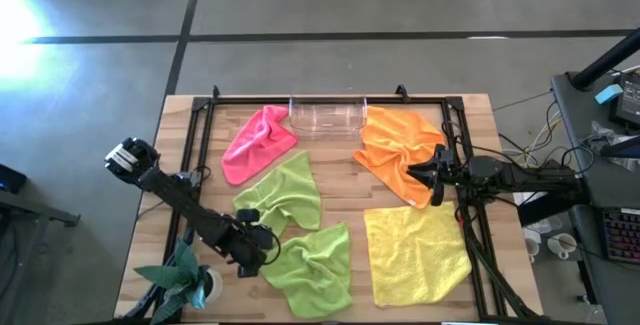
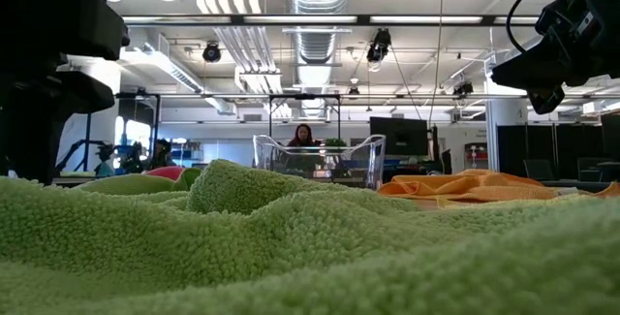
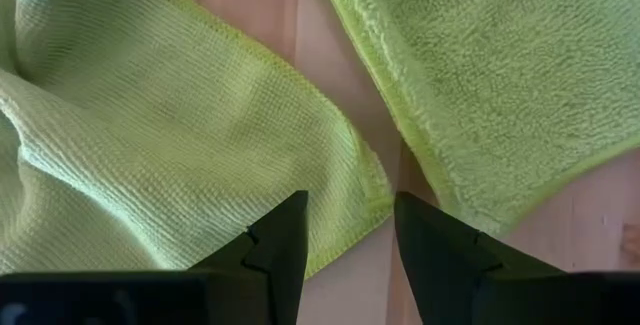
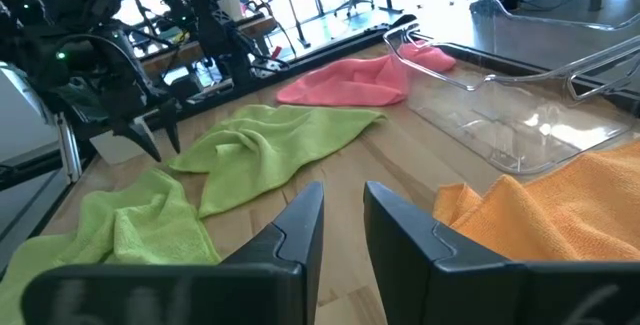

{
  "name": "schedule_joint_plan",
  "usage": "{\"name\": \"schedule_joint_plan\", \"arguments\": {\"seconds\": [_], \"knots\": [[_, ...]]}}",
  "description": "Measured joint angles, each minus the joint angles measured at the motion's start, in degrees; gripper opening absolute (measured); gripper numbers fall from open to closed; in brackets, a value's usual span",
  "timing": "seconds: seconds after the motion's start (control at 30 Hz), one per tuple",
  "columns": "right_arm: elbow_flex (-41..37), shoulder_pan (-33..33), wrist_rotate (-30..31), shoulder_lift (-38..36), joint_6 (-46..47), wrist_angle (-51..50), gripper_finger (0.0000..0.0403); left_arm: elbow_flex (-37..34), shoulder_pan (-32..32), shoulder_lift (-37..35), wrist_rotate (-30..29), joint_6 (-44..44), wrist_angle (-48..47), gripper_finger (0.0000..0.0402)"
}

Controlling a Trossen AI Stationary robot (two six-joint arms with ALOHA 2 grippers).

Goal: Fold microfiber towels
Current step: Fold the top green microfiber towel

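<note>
Left pincer (image 1: 268, 247) hangs low between the 2 lime green towels, its fingers (image 3: 283, 247) parted over the bare strip of counter (image 3: 380, 265) that separates them, holding nothing. Taking the clear plastic tray (image 1: 327, 117) at the back of the counter as the landmark, the hot pink towel (image 1: 256, 141) lies bunched just left of it. The upper lime green towel (image 1: 287, 191) lies crumpled in front of the tray, and the lower lime green towel (image 1: 316, 265) sits further forward still, near the front edge. The orange towel (image 1: 398, 149) is heaped just right of the tray, touching its end. The yellow towel (image 1: 414, 253) lies spread almost flat, forward and right of the tray.

All 5 cloths look light, limp and nappy. They should drape and sag when lifted, and grip the wood a little instead of sliding. I judge a corner or hemmed edge (image 3: 352, 161) the best hold, such as the one just ahead of the left fingers.

Right pincer (image 1: 436, 179) hovers over the front edge of the orange towel, to the tray's right, with a narrow gap between its fingers (image 4: 300, 227) and nothing in it.

Creases hide most corners of the pink, orange and upper green cloths. In the low view green pile fills the foreground and blocks nearly everything but the tray and a sliver of orange.
</note>
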Motion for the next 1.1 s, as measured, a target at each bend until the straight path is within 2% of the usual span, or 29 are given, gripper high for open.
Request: {"name": "schedule_joint_plan", "arguments": {"seconds": [0.13,0.27,0.6,0.83,0.93,1.1], "knots": [[0.0,-0.01,0.0,0.0,0.0,0.0,0.0068,0.0,-0.01,0.0,0.13,0.0,0.45,0.0134],[0.0,0.0,-0.01,0.01,0.0,0.0,0.0068,0.0,-0.11,0.0,2.64,0.02,0.65,0.0134],[0.0,0.0,0.0,0.02,0.0,0.0,0.0068,-0.35,-0.11,3.77,0.99,-0.13,1.94,0.0134],[0.0,0.0,0.0,0.0,0.0,0.0,0.0068,0.07,-0.22,4.83,0.15,-5.97,1.91,0.0131],[0.0,-0.02,0.0,0.0,0.0,0.0,0.0068,0.38,-0.19,4.49,0.15,-6.4,1.75,0.0112],[0.0,0.0,0.0,0.0,0.0,0.0,0.0068,1.73,-0.19,4.02,0.16,-6.43,1.98,0.0048]]}}
